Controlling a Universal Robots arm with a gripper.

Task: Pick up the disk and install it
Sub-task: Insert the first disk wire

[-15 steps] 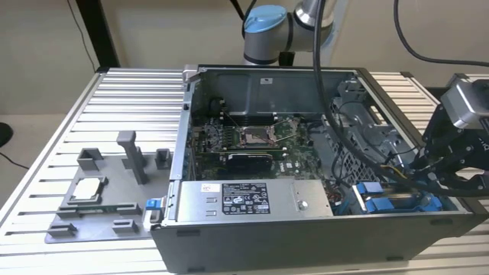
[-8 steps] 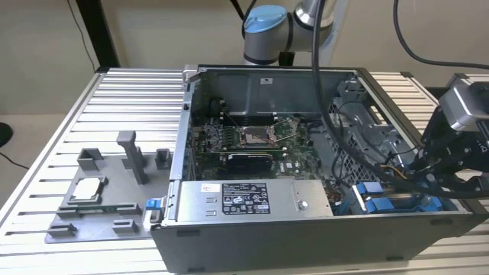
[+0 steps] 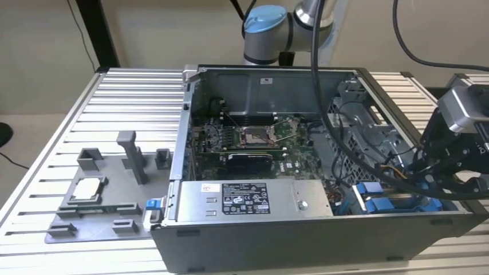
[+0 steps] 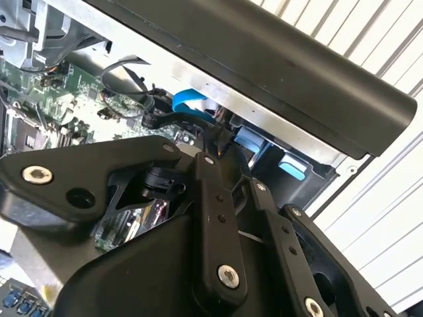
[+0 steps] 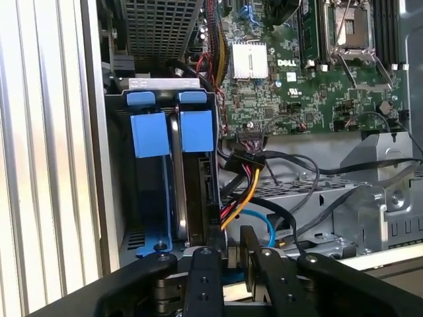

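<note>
The disk (image 5: 197, 129) stands on edge in the drive bay at the front corner of the open computer case, blue bracket tab up. A second blue-bracketed drive (image 5: 149, 132) sits right beside it. In the exterior view the disk (image 3: 369, 188) lies at the case's right end. My gripper (image 5: 230, 241) hovers just off the disk's near end, beside the bay. Its fingers are parallel with a narrow gap and nothing is clamped between them. In the exterior view my gripper (image 3: 432, 186) leans in over the case's right wall. In the second wrist view my gripper (image 4: 225, 148) points into the case.
Power and data cables (image 5: 244, 172) run close beside the bay, near my fingers. The motherboard (image 3: 252, 137) and a silver power supply box (image 3: 252, 197) fill the case. A grey fixture plate (image 3: 99, 195) with a small chip lies on the slatted table at the exterior view's left.
</note>
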